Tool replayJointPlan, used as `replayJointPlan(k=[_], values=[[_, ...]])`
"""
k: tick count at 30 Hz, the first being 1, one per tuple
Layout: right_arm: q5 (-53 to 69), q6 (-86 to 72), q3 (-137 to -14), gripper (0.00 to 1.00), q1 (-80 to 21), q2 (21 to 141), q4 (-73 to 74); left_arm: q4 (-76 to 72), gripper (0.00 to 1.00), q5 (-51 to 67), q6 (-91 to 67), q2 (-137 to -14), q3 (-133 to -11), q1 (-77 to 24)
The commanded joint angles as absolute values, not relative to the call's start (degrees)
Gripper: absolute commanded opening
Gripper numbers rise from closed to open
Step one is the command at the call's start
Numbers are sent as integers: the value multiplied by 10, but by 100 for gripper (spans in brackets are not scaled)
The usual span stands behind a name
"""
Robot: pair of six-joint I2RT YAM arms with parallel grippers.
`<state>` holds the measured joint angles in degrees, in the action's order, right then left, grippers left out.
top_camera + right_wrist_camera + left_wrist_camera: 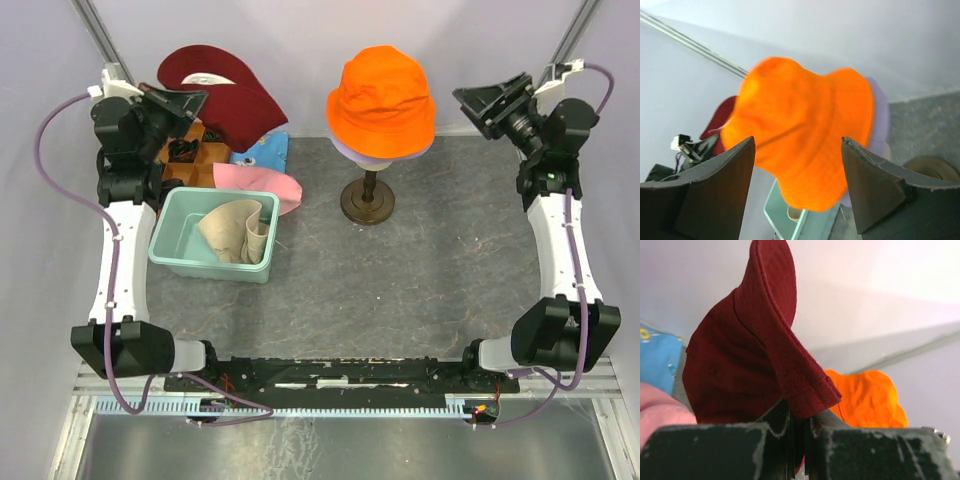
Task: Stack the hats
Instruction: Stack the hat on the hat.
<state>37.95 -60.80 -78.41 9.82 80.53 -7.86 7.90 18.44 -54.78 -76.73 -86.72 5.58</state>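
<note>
On the grey mottled table (400,280), the tallest thing is the dark mannequin stand (368,200) at the back centre, and there the stack counts two. The orange hat (382,100) sits crown-up over the lavender hat (347,150), of which only a pale brim edge shows below. We judge two of the five hats done and three left to place.

The teal bin (200,268), near the left arm, is a smooth, hard tub with rounded corners. It holds the cream-beige hat (235,232), crumpled and folded on itself.

The dark red hat (235,100) is in the far left corner, tipped up on edge. We take it to be the hat in hand, since the left gripper (800,422) is clamped tight on its brim, with the hem pinched between the black jaws. In the left wrist view the cloth reads as a matt woven fabric. Parallel rows of stitching run along the brim, which curls and droops, so it is soft and will sag when carried.

The pink hat (255,182) lies flat just behind the bin, next to a blue patterned cloth (262,150).

The right gripper (797,142) hangs at the far right with its jaws spread wide and nothing between them. It faces the orange hat, well apart from it.
</note>
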Motion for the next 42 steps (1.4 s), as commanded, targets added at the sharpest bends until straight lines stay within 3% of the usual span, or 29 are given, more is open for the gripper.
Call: replayJointPlan(k=[1,8,16,24,35,42], values=[[374,-649,-858,78,100,779,-127,-30,3,318,-475,-768,-911,41],[451,-697,-949,78,72,813,-148,-130,3,414,-461,-776,-924,27],[479,-660,-1100,79,-8,851,-19,-212,3,474,-425,-809,-995,-18],[450,-700,-1168,85,-70,882,31,110,3,301,-49,-814,-1105,-132],[440,-952,-1249,86,-136,955,6,123,3,169,144,-787,-1071,-221],[420,-1063,-1201,86,-173,951,-25,89,3,166,183,-777,-1055,-250]])
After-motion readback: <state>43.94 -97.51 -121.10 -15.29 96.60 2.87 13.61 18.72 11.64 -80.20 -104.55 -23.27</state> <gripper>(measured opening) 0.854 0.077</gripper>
